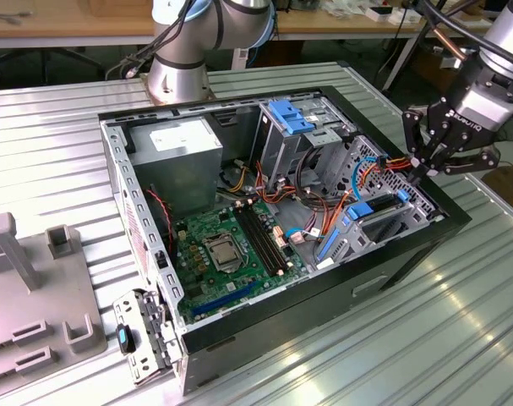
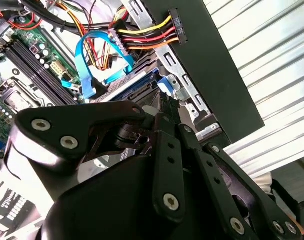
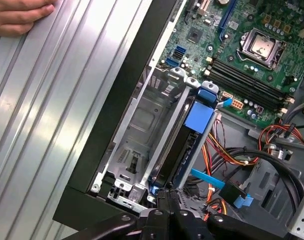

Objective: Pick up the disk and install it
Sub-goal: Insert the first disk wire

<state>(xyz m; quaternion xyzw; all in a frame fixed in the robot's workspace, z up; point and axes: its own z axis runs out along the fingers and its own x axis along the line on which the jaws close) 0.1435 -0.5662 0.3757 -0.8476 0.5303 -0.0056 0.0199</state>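
Disk (image 1: 379, 205) stands on edge in the silver drive cage (image 3: 141, 117) at the three-o'clock end of the open computer case (image 1: 324, 292), and in the exterior view I have it at about eight o'clock from my gripper (image 1: 422, 172), just beside it. In the first wrist view the gripper's fingers (image 3: 168, 206) are closed together with nothing between them, their tips right at the disk's near end beside its blue rail; I cannot tell whether they touch it.
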